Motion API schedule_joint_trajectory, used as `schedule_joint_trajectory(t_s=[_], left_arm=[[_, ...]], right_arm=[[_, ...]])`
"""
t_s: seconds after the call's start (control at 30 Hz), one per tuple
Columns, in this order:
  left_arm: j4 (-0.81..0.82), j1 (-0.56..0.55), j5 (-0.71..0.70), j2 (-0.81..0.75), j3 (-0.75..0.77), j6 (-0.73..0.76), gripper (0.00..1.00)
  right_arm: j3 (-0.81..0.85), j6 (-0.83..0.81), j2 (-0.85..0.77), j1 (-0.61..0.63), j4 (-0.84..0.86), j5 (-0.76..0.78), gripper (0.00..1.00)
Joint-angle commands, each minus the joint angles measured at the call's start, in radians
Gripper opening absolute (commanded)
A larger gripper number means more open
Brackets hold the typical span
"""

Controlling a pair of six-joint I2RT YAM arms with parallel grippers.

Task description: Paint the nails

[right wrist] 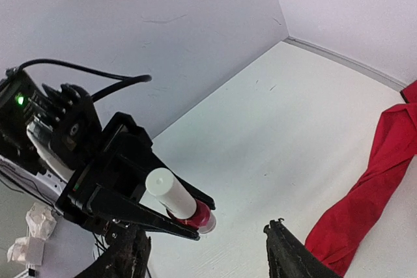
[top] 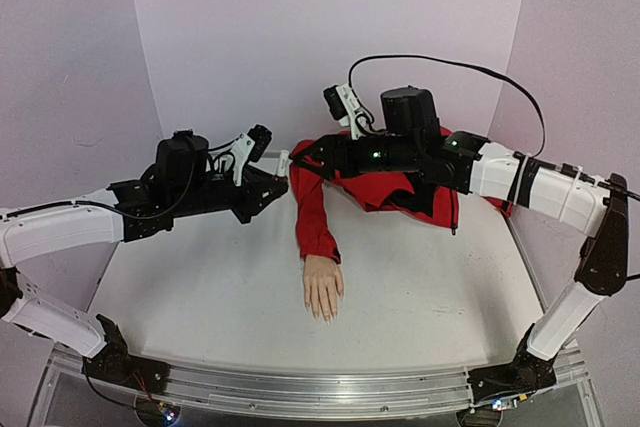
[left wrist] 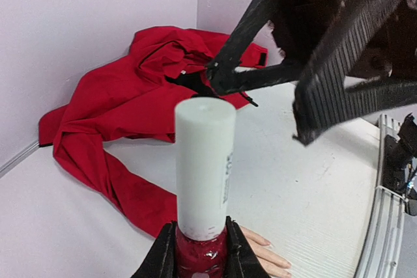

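Observation:
My left gripper (top: pixel 272 185) is shut on a small dark-red polish bottle (left wrist: pixel 201 253) with a tall white cap (left wrist: pixel 205 161), held above the table at the back. My right gripper (top: pixel 298 159) is open, its fingers just beyond the cap and apart from it. In the right wrist view the bottle (right wrist: pixel 195 213) lies ahead between the open fingers (right wrist: pixel 290 255). The pale mannequin hand (top: pixel 323 287) lies palm down at the table's middle, at the end of a red sleeve (top: pixel 312 212). Its nails (top: pixel 325 315) are tiny; those in the left wrist view (left wrist: pixel 285 264) look natural pink.
The rest of the red jacket (top: pixel 400 182) lies bunched at the back under the right arm. Pale walls close the table at the back and sides. A metal rail (top: pixel 320 392) runs along the near edge. Crumpled white paper (right wrist: pixel 26 239) lies off the table.

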Motion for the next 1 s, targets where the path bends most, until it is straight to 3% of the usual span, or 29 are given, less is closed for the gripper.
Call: schedule_joint_trajectory(t_s=[0.0,0.4,0.73,0.8,0.87,0.97], left_arm=[[0.047,-0.011,-0.148,0.02,0.053,0.013,0.0],[0.046,-0.028,-0.135,0.072,0.095,-0.01,0.0],[0.042,-0.028,-0.085,0.053,0.091,-0.048,0.0],[0.042,-0.021,0.039,0.042,0.093,-0.043,0.0],[0.043,0.005,0.27,0.022,0.095,-0.029,0.0],[0.043,0.063,0.704,0.007,0.105,0.009,0.0]], right_arm=[[0.105,0.139,0.037,0.014,0.051,0.112,0.54],[0.189,0.182,0.149,0.048,0.037,0.144,0.44],[0.163,0.149,0.134,0.048,0.038,0.121,0.02],[0.153,0.105,0.125,0.041,0.04,0.057,0.0],[0.142,0.027,0.108,0.029,0.046,-0.064,0.0],[0.133,-0.169,0.091,0.019,0.045,-0.449,0.0]])
